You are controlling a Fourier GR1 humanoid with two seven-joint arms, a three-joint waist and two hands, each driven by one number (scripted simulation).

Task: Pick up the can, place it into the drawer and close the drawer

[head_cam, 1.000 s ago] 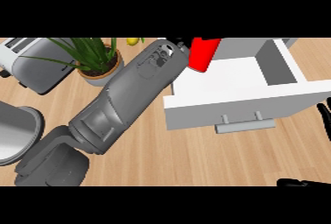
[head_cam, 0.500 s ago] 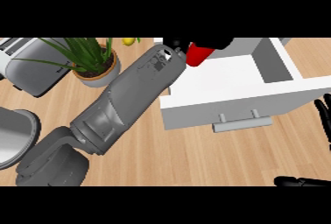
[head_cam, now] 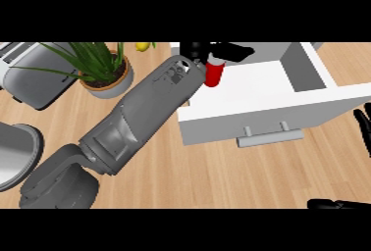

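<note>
Since a moment ago the left hand point(head_cam: 217, 50) has carried the red can point(head_cam: 213, 73) further in, and it is now out of the hand, down in the left part of the open white drawer point(head_cam: 290, 115). The fingers are open above the can, no longer holding it. Best draw the hand away next, then close the drawer. The right hand point(head_cam: 361, 122) shows only dark fingers at the right edge; I cannot tell their set. Wooden counter point(head_cam: 217, 176); potted plant point(head_cam: 101, 68) and toaster point(head_cam: 33, 81) to the left.
</note>
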